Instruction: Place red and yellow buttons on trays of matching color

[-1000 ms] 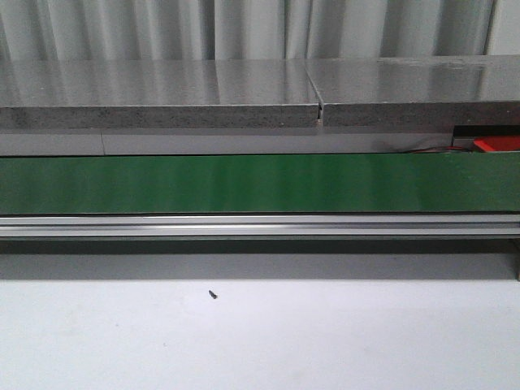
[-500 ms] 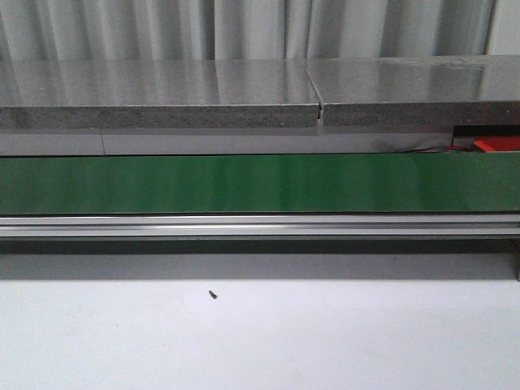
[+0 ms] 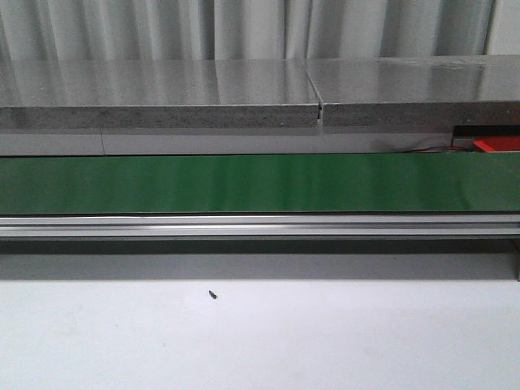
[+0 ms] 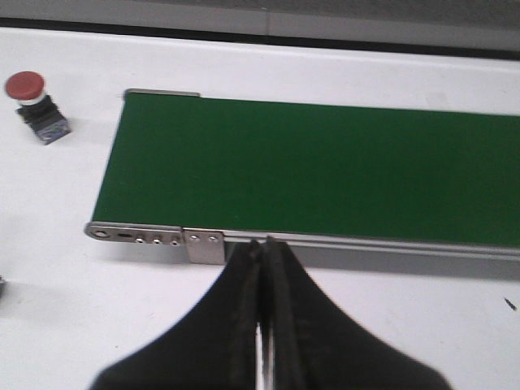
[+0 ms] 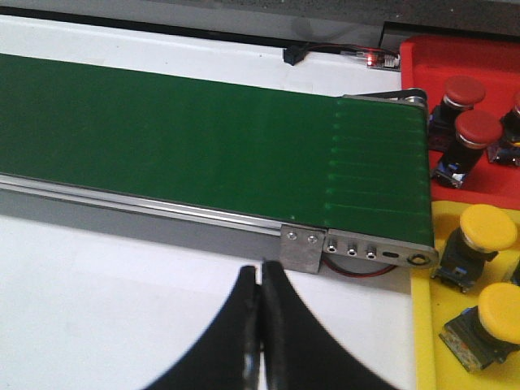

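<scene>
In the left wrist view a red button (image 4: 27, 84) on a dark base stands on the white table beyond the end of the green belt (image 4: 325, 175). My left gripper (image 4: 262, 244) is shut and empty, just short of the belt's near rail. In the right wrist view a red tray (image 5: 422, 57) holds red buttons (image 5: 477, 127) and a yellow tray (image 5: 422, 325) holds yellow buttons (image 5: 487, 227). My right gripper (image 5: 260, 268) is shut and empty over the white table, near the belt's end. In the front view only a corner of the red tray (image 3: 497, 145) shows.
The green belt (image 3: 260, 183) with its metal rail (image 3: 260, 226) runs across the front view, a grey shelf (image 3: 162, 97) behind it. A small dark speck (image 3: 212, 294) lies on the white table. A red cable (image 5: 357, 272) hangs under the belt's end.
</scene>
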